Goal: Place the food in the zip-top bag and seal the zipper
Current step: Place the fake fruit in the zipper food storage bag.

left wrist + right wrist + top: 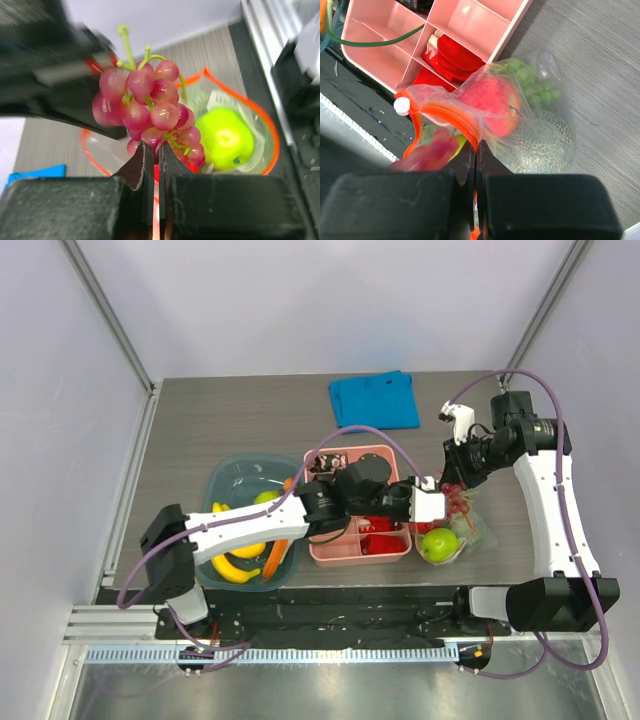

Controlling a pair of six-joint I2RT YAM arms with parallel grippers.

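- Grippers of both arms meet, in the top view, at the zip-top bag (478, 532). It lies on the table (230, 420) just right of the pink tray (335, 554), near the front edge.
- The left gripper (446, 506) reaches across the teal bowl (225, 475) with its bananas (232, 568) and across the tray. The right gripper (455, 485) points down at the bag from the far side. From up here it is not clear whether either is closed.
- A green apple (438, 543) sits in the bag's near corner, and a grape bunch (458, 502) is at its mouth, between the two grippers. A blue cloth (375, 402) lies well apart at the back.
- Left wrist view: the jaws are pressed together, and their tips touch the lowest grapes of the purple-red bunch. Orange-red shows in the slit between them; I cannot tell whether they pinch the strip or a stem.
- The zipper (274, 142) loops wide open behind the bunch, with the apple inside the loop on the right.
- Right wrist view: the jaws are closed on the zipper's orange-red strip at the edge of the mouth. A white slider (401, 106) sits on the strip to the left.
- A red fruit (492, 112), green grapes (530, 80) and a netted melon (542, 145) show through the clear plastic, all inside the bag. The blurred pink bunch hangs just left of the fingertips, at the mouth.
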